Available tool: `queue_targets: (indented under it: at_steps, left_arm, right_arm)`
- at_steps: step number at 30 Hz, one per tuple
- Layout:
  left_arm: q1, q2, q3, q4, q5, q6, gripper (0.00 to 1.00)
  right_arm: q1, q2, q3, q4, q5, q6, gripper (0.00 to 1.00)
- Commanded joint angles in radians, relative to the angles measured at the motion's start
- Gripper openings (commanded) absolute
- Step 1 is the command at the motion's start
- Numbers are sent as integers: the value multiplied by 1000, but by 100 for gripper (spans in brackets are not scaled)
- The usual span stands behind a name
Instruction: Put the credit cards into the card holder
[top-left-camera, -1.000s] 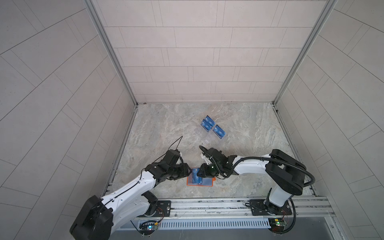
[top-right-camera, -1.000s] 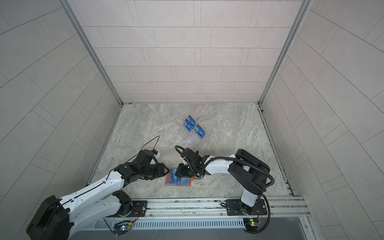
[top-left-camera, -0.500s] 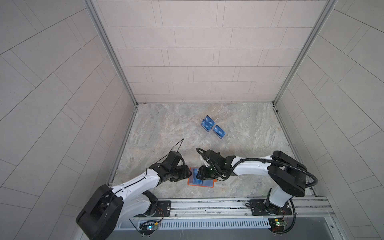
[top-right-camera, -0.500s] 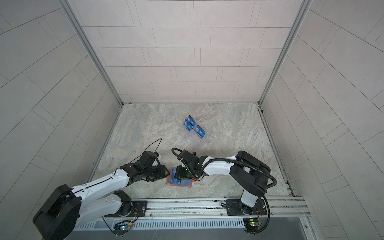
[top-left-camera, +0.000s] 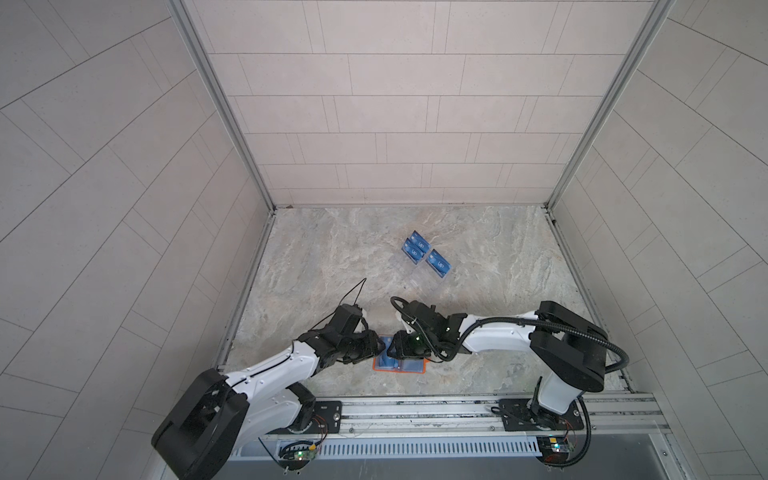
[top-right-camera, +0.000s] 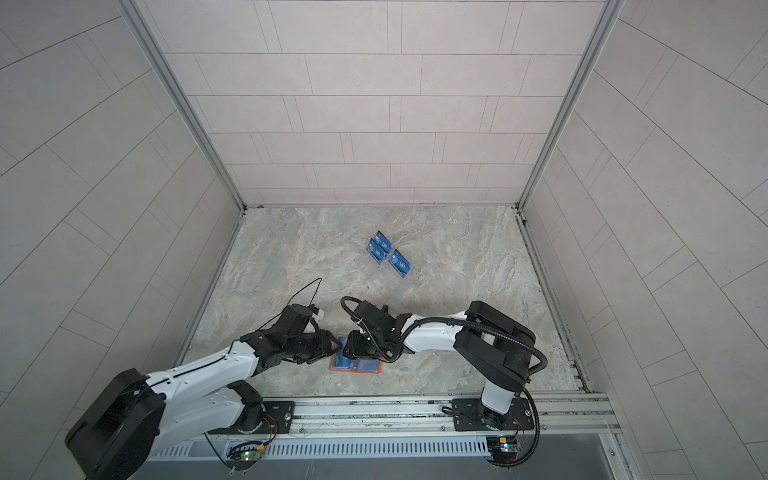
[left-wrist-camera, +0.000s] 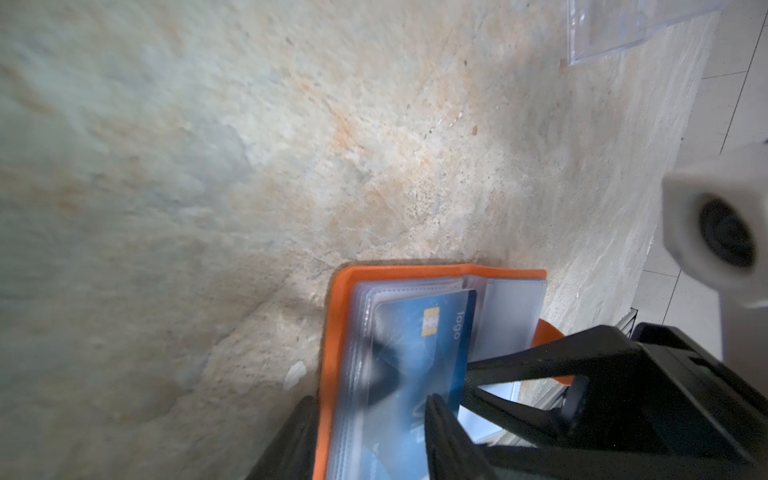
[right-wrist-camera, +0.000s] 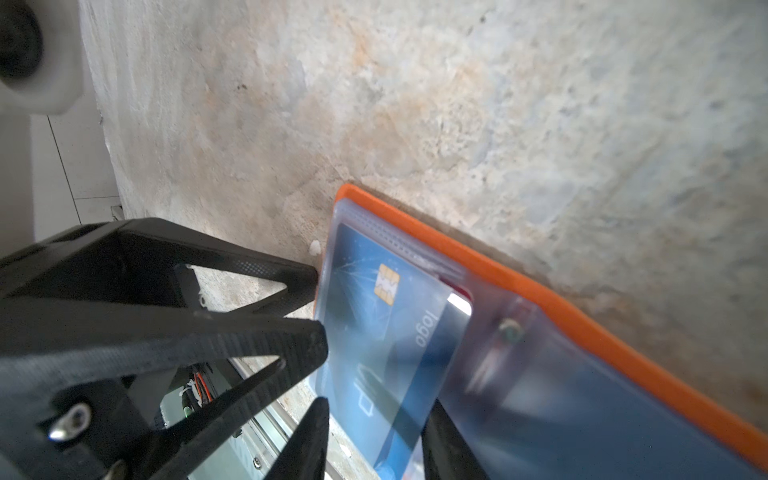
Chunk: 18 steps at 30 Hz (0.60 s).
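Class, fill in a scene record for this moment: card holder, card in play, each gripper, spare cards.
card holder: orange, lying open on the table, front centre, between both grippers
blue card: mostly inside the holder's left clear sleeve; right edge sticking out
left gripper: jaws apart, tips at the holder's edge
right gripper: fingers flank the blue card; grip unclear
spare blue cards: three, on the clear stand, farther back

Pale tiled walls (top-left-camera: 395, 104); marbled stone floor (top-left-camera: 332, 257); aluminium corner posts (top-left-camera: 221, 104).
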Motion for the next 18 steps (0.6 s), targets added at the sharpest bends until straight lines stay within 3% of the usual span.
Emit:
queue_targets:
  at_steps: [1, 10, 18]
  left_arm:
    - [2, -4, -18, 9, 10, -9, 46]
    - [2, -13, -27, 34, 22, -38, 43]
    - [2, -27, -30, 29, 11, -46, 43]
  right_arm:
    - [13, -6, 42, -18, 26, -11, 40]
    - [27, 42, 82, -17, 6, -30, 40]
    - [37, 11, 151, -299, 137, -159, 43]
